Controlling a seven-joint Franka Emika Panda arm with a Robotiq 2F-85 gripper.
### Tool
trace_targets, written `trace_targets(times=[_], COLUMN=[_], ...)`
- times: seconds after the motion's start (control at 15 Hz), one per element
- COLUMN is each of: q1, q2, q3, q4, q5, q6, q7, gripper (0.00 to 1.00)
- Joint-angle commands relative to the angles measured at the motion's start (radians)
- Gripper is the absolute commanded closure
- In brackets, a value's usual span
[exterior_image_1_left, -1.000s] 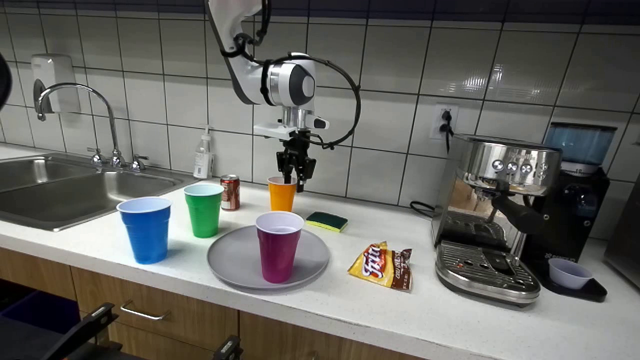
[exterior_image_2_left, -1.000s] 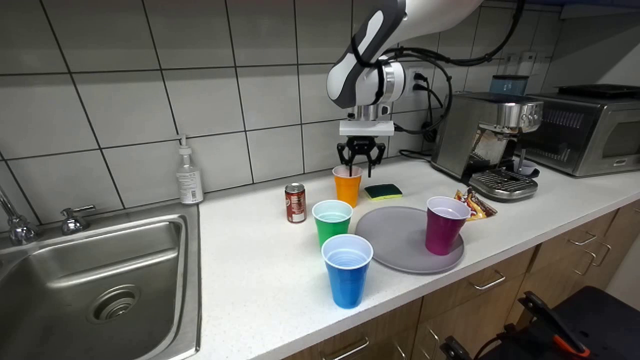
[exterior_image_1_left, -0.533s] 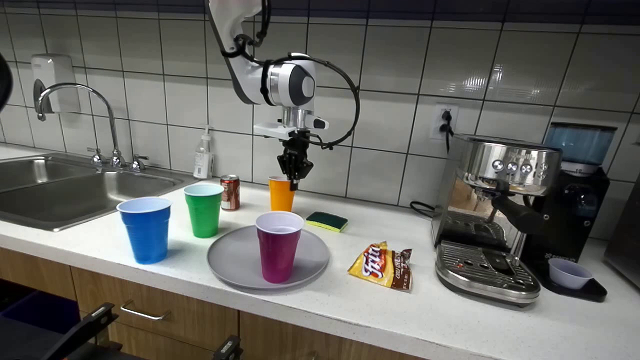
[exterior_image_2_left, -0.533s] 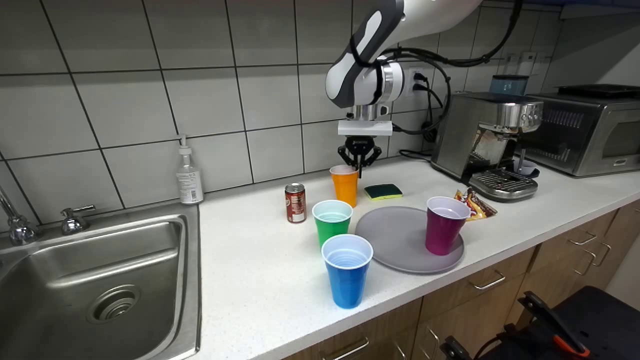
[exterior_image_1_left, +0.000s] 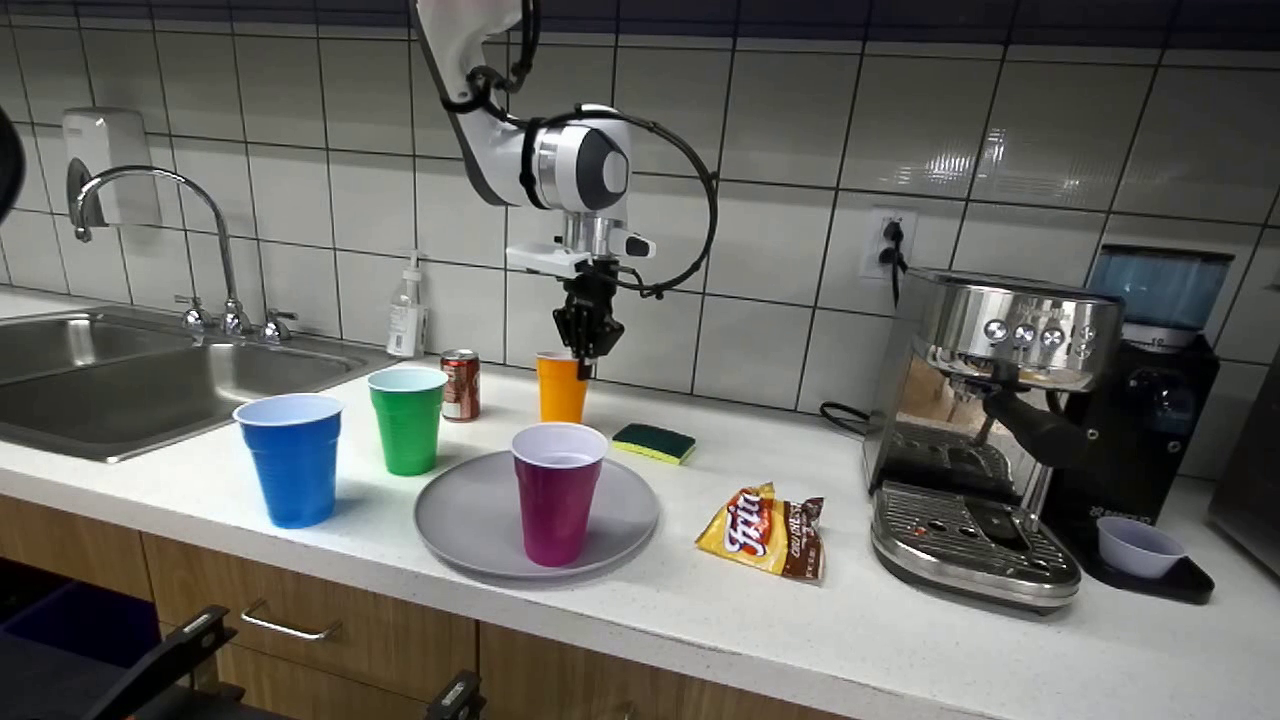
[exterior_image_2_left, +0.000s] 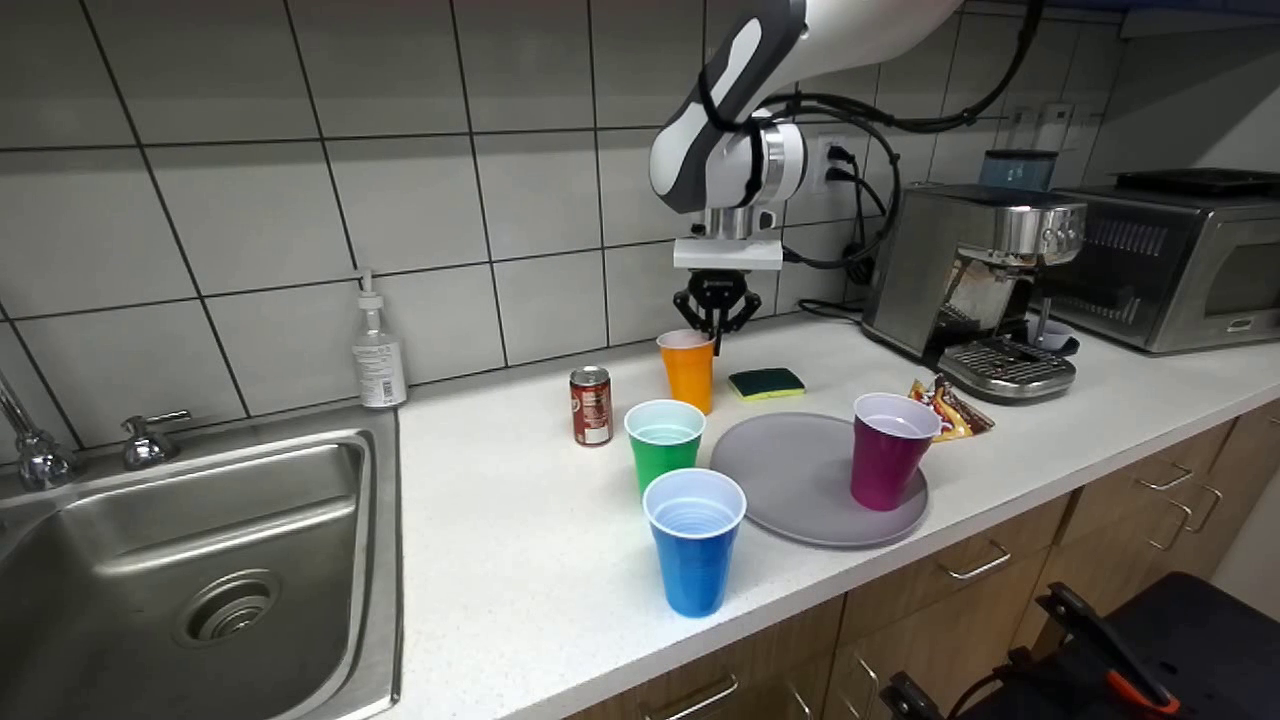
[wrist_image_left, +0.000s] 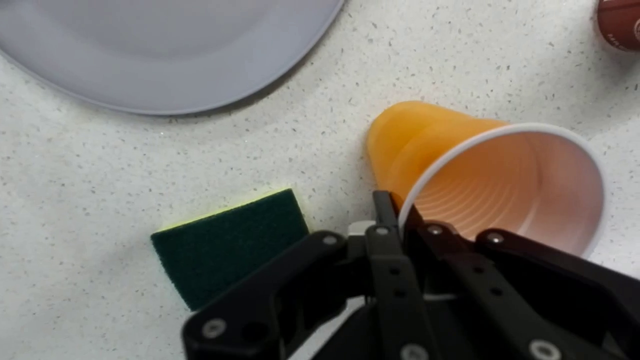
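My gripper (wrist_image_left: 399, 212) is shut on the wall of the orange cup (wrist_image_left: 425, 127), pinching it at the white rim. One finger (wrist_image_left: 384, 202) lies against the outside, and the other reaches into the cup, partly hidden by the rim. Both exterior views show the cup (exterior_image_1_left: 560, 392) upright at the back of the counter, with the gripper (exterior_image_2_left: 716, 343) over its side nearer the sponge. The cup's base touches the counter. A green and yellow sponge (wrist_image_left: 232, 247) lies close beside it.
Near the cup stand a soda can (exterior_image_2_left: 591, 406), a green cup (exterior_image_2_left: 664, 440) and a blue cup (exterior_image_2_left: 695, 545). A purple cup (exterior_image_1_left: 558, 500) sits on a grey plate (exterior_image_1_left: 460, 520). A snack bag (exterior_image_1_left: 765, 535), an espresso machine (exterior_image_1_left: 985, 440) and a sink (exterior_image_2_left: 200, 560) flank them.
The gripper's fingers have come together on the orange cup's wall; a second ago they stood apart, one inside the cup. Cup and gripper have shifted slightly toward the can and marginally upward in view.
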Motion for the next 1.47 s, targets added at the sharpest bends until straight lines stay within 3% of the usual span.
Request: trace_targets(times=[0.0, 0.4, 1.4], q1=[-0.01, -0.029, -0.054], q2=[-0.036, -0.098, -0.353], q3=[0.001, -0.003, -0.041], q4=[-0.024, -0.091, -0.399], q5=[0.037, 0.056, 0.032], q6=[-0.024, -0.007, 0.018], q7=[-0.024, -0.051, -0.137], gripper=[0.99, 0.99, 0.99])
